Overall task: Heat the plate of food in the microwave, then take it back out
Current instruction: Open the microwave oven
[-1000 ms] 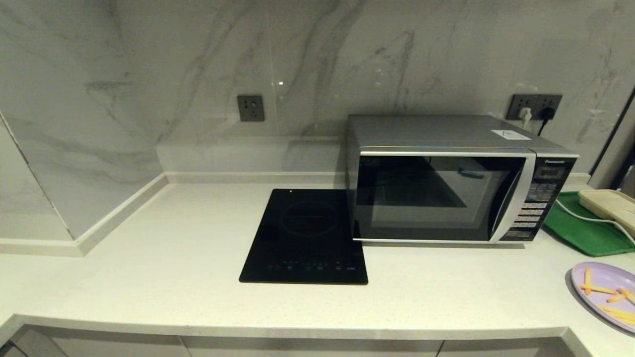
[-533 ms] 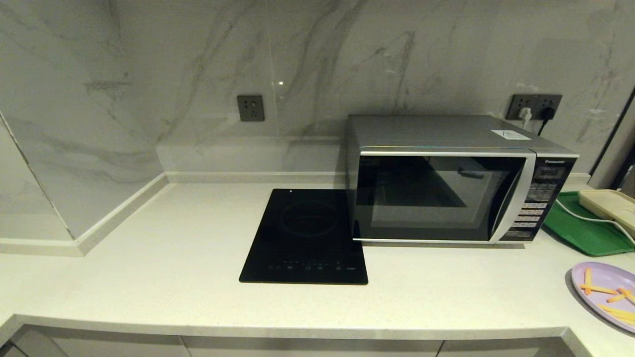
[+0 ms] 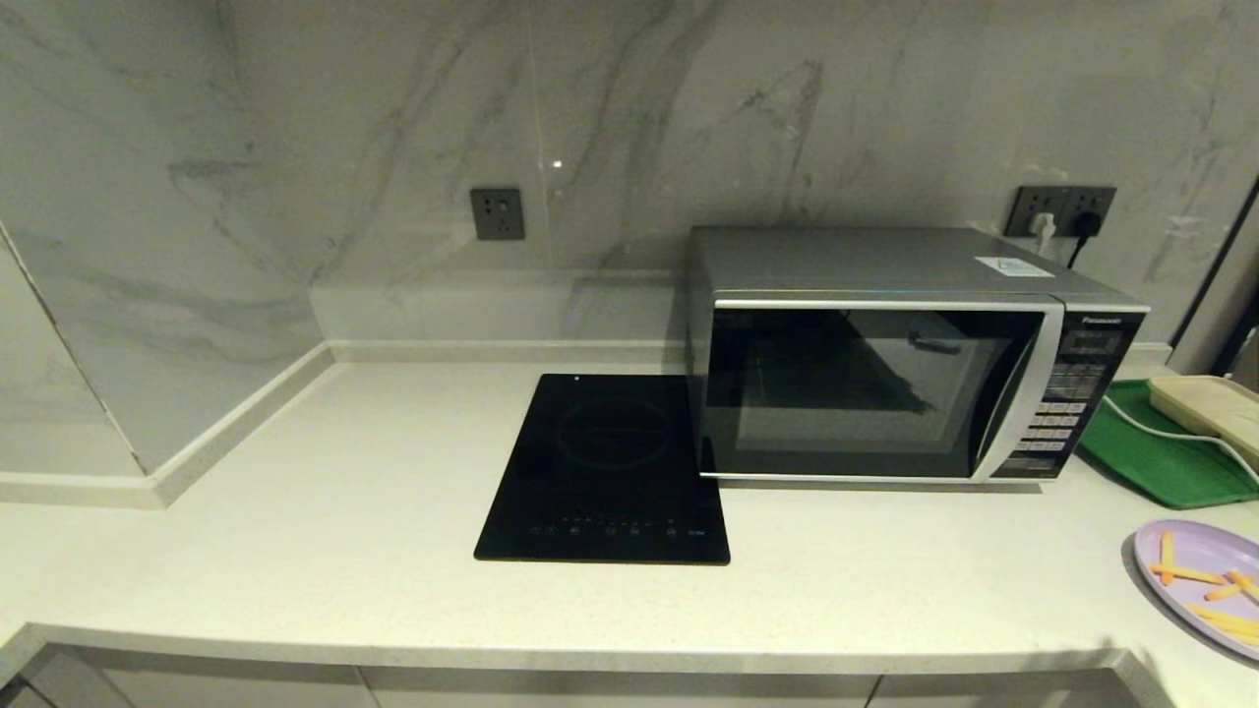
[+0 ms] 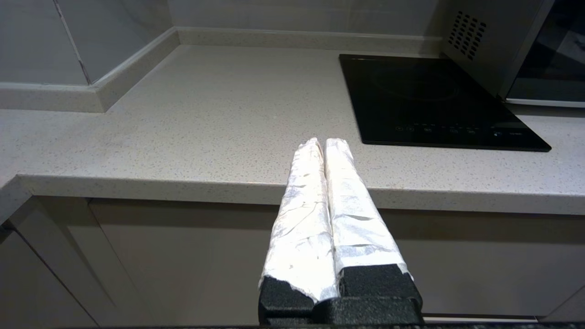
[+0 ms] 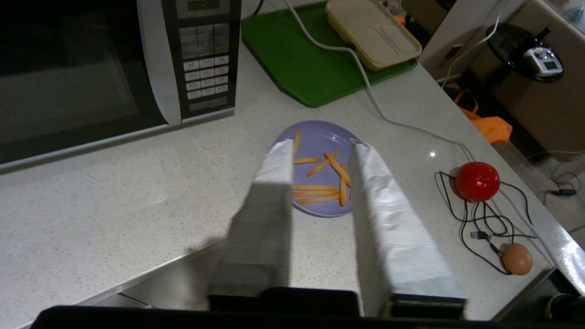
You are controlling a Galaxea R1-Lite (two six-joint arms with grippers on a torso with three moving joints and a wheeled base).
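The plate of food (image 3: 1205, 580), pale lavender with a few orange fries, lies on the counter at the far right, in front of the microwave's keypad side. The silver microwave (image 3: 915, 354) stands at the back right with its dark glass door closed. In the right wrist view my right gripper (image 5: 322, 145) hangs open above the counter's front. The plate of food (image 5: 320, 208) shows between its white-wrapped fingers, apart from them. My left gripper (image 4: 324, 142) is shut and empty, low before the counter's front edge. Neither arm shows in the head view.
A black induction cooktop (image 3: 605, 467) lies left of the microwave. A green tray (image 3: 1161, 452) with a beige box (image 3: 1205, 405) and a white cable (image 5: 365, 82) sits behind the plate. A red ball (image 5: 476, 181), an egg (image 5: 516, 258) and black cable (image 5: 466, 214) lie by the counter's right edge.
Nothing on the counter has moved. Only the reflection in the microwave's door glass has shifted a little.
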